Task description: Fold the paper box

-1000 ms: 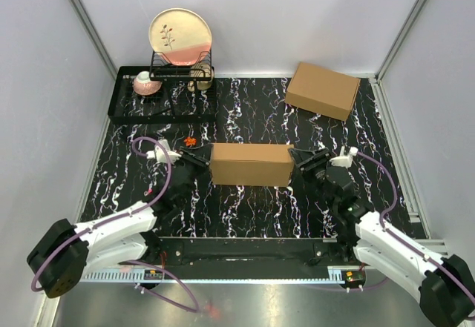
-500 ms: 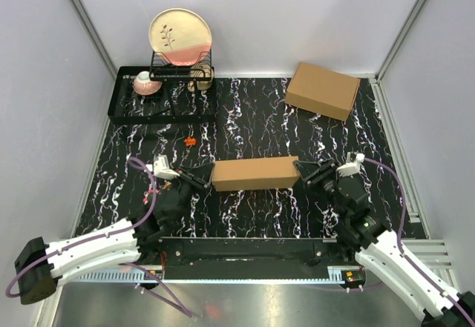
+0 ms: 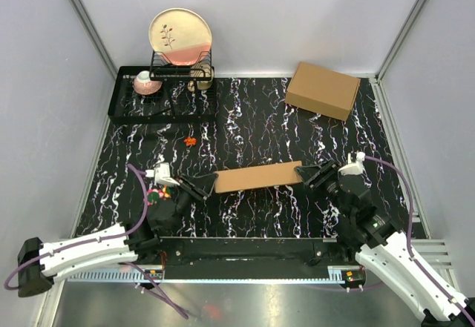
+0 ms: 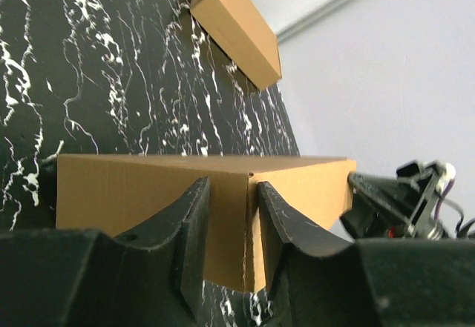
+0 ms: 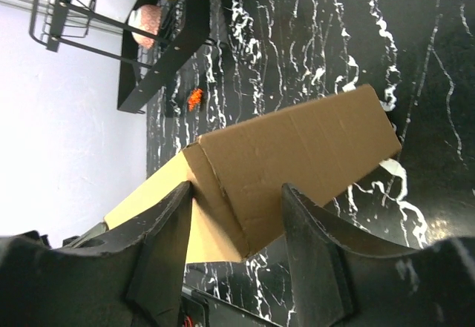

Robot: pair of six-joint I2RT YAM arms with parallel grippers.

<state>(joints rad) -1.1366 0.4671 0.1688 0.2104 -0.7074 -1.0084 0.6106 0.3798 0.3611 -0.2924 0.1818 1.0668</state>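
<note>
The paper box (image 3: 257, 177) is made up into a closed brown carton and spans the gap between my two arms, tilted with one long edge up. My left gripper (image 3: 204, 188) holds its left end. In the left wrist view the gripper (image 4: 231, 186) straddles a vertical corner of the paper box (image 4: 133, 193), with a finger (image 4: 194, 223) on each face. My right gripper (image 3: 308, 175) is at the right end. In the right wrist view the gripper (image 5: 237, 190) clasps the corner of the paper box (image 5: 297, 156), whose lower tip hangs above the table.
A second made-up brown box (image 3: 323, 90) lies at the back right. A black dish rack (image 3: 163, 93) at the back left holds a plate (image 3: 180, 36) and a pink bowl (image 3: 146, 84). A small orange scrap (image 3: 190, 141) lies on the black marbled table (image 3: 252, 119).
Both grippers have drawn back toward the near edge with the box between them. The box has tipped about its long axis, so much less of its broad face shows from above.
</note>
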